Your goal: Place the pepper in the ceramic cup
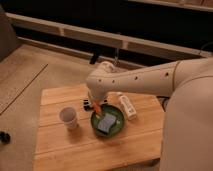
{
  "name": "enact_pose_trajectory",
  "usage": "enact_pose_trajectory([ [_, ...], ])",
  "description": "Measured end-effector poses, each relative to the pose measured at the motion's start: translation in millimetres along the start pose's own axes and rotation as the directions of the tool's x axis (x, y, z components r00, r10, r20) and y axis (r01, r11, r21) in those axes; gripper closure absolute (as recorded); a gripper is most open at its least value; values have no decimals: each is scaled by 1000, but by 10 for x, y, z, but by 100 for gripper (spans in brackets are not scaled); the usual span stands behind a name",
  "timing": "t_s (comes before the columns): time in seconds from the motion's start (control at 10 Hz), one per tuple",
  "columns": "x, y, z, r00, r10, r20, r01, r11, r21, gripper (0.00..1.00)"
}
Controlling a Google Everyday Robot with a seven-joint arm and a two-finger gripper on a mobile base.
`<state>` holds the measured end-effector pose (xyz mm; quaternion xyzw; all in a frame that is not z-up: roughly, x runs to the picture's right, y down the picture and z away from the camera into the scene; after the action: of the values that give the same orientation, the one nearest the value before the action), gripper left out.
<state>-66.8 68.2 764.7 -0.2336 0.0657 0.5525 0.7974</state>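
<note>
The orange-red pepper [96, 106] hangs from my gripper [93, 103], which is shut on it well above the wooden table [60, 145]. It is above the left rim of the green bowl [116, 129]. The pale ceramic cup [69, 118] stands upright on the table, to the left of the gripper and slightly nearer the camera, apart from it. My white arm [145, 80] reaches in from the right and hides the top of the gripper.
The green bowl holds a blue-grey block [106, 123]. A white bottle [127, 106] lies on the table right of the bowl. A dark small object [86, 104] lies behind the gripper. Low ledges run along the wall behind.
</note>
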Motion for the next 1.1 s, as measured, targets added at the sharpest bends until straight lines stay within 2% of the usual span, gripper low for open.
enact_pose_trajectory([
  [0.3, -318, 422, -138, 990, -134, 34, 134, 991, 7, 100],
  [0.5, -370, 751, -167, 981, -189, 47, 191, 981, -29, 100],
  [0.8, -218, 1320, 19, 957, -289, 33, 291, 951, -109, 100],
  [0.9, -173, 1432, 116, 947, -321, 21, 321, 939, -126, 100],
  [1.1, -141, 1561, 210, 934, -358, 5, 355, 924, -144, 100],
])
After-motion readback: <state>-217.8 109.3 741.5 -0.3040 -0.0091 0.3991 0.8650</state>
